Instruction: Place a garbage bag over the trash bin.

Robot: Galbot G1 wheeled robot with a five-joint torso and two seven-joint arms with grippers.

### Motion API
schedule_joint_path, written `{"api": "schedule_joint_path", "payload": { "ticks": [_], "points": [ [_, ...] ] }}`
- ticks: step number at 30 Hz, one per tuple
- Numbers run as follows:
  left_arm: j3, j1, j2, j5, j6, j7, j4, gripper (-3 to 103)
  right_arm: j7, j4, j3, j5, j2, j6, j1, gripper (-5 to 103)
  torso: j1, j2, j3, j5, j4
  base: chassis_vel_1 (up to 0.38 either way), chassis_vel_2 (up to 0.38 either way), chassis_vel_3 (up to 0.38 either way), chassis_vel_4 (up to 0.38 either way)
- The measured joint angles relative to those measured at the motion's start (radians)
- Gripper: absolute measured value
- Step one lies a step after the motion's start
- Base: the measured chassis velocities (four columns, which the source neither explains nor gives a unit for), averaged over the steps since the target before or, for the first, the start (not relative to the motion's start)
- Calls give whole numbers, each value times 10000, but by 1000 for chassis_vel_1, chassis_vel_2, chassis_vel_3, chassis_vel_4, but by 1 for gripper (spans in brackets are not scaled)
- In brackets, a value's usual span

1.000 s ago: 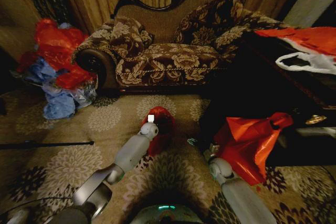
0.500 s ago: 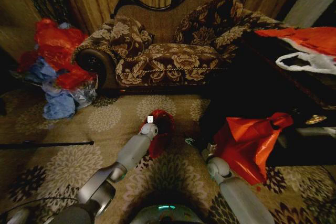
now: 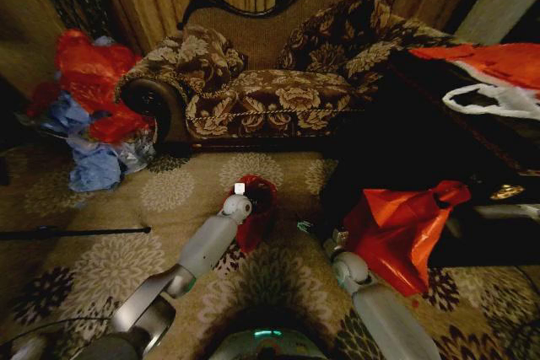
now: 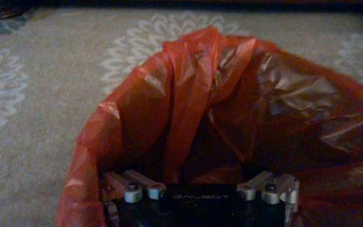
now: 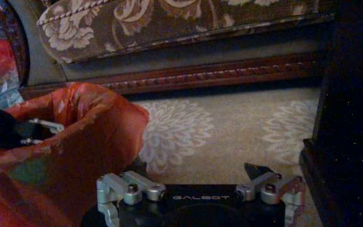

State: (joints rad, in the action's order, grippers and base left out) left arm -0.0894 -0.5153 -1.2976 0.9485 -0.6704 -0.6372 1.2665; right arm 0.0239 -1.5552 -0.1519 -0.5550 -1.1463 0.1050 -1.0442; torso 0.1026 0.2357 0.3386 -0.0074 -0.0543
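The red garbage bag [image 3: 257,212] stands on the carpet in front of the sofa with its mouth open. It shows crinkled and glossy in the left wrist view [image 4: 232,94]. The trash bin is hidden beneath it. My left gripper [image 3: 250,201] is at the bag's near rim, reaching into the mouth [image 4: 200,176]. Its linkages are spread wide and its fingertips are lost in the dark inside. The right wrist view shows the left gripper [image 5: 25,130] at the bag's [image 5: 87,142] edge. My right gripper [image 3: 314,230] hovers open and empty over the carpet, right of the bag [image 5: 197,169].
A patterned sofa [image 3: 270,90] stands behind. A larger orange-red bag [image 3: 396,225] leans on dark furniture [image 3: 396,149] close to my right arm. A heap of red and blue bags [image 3: 89,107] lies far left. A thin black rod [image 3: 76,231] lies on the carpet.
My left gripper has risen slightly at the bag's rim and opened wide. The right arm has barely shifted.
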Motion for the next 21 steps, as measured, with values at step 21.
{"api": "schedule_joint_path", "payload": {
  "ticks": [21],
  "points": [
    [-68, -332, 140, -267, 185, 742, 746, 100, 135, -285, -8, 5, 118, 7, -106, 100, 0, 0, 0, 0, 0, 0, 0, 0, 0]
  ]
}}
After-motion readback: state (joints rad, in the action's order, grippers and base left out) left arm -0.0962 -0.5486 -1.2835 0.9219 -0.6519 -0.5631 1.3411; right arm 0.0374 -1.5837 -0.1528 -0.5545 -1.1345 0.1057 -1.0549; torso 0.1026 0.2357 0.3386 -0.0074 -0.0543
